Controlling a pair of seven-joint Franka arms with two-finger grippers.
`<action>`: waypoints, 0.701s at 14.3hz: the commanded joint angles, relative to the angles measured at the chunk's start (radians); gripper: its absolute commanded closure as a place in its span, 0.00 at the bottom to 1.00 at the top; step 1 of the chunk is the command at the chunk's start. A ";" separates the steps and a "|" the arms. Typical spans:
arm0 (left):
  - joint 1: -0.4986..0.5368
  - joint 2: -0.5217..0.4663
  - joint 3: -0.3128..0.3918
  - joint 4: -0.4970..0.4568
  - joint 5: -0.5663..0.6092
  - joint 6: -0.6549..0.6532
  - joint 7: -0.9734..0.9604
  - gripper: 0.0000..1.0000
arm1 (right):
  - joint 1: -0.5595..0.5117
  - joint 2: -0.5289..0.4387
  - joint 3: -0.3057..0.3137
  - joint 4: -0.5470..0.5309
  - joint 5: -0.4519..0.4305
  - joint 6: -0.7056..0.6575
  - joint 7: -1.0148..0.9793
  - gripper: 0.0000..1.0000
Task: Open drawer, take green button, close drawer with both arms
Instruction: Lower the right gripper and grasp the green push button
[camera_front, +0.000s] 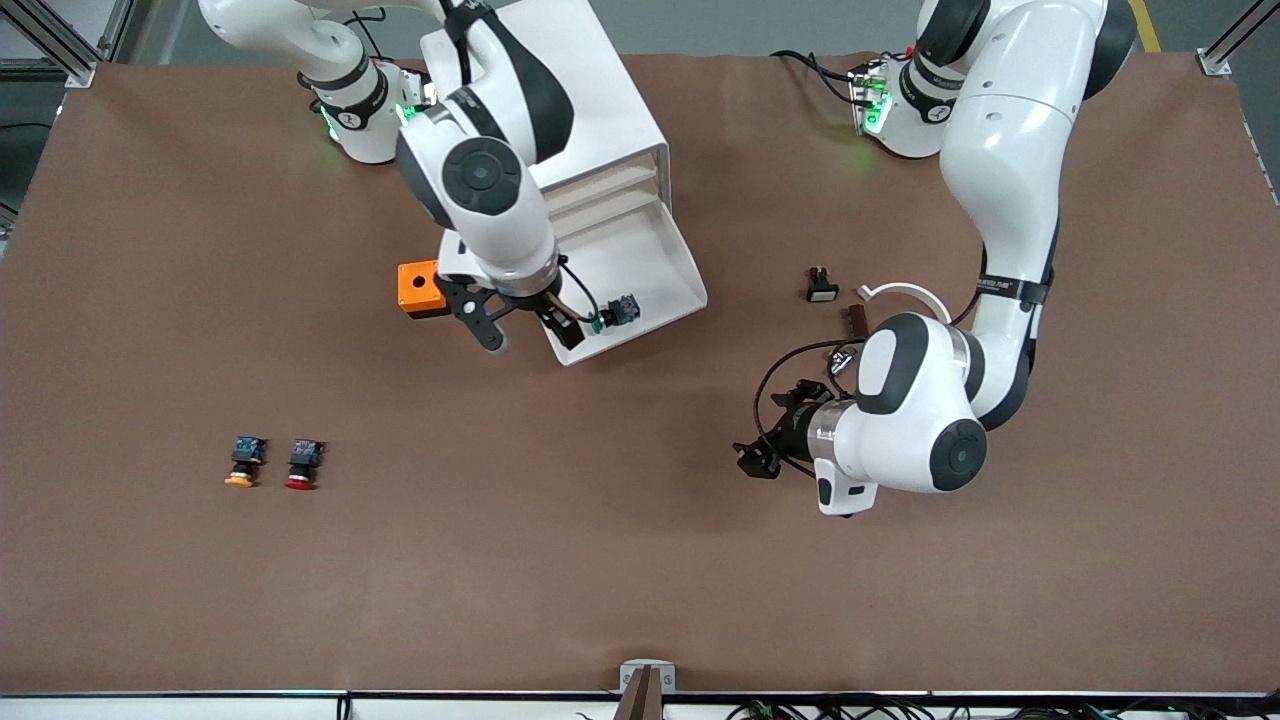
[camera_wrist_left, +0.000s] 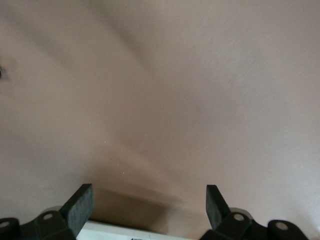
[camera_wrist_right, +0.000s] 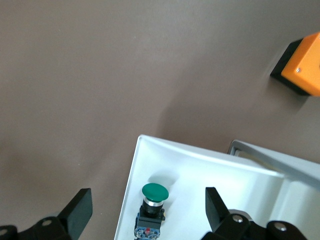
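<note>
The white cabinet stands near the right arm's base with its lowest drawer pulled open toward the front camera. The green-capped button lies in the drawer near its front wall. My right gripper hangs open above the drawer's front corner. In the right wrist view the button lies below and between the spread fingers, untouched, on the drawer floor. My left gripper is open and empty well above bare table, toward the left arm's end. The left wrist view shows its gripper over brown mat.
A small orange box sits beside the drawer; it also shows in the right wrist view. An orange-capped button and a red-capped button stand nearer the front camera. A small black part lies near the left arm.
</note>
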 joint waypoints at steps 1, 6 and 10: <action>-0.012 -0.037 0.012 -0.023 0.051 0.027 0.017 0.01 | 0.056 0.048 -0.011 0.007 -0.029 0.042 0.104 0.00; -0.032 -0.049 0.017 -0.026 0.065 0.057 0.015 0.01 | 0.122 0.110 -0.011 0.005 -0.042 0.074 0.192 0.00; -0.032 -0.059 0.015 -0.027 0.066 0.057 0.014 0.01 | 0.146 0.134 -0.011 -0.033 -0.050 0.154 0.239 0.00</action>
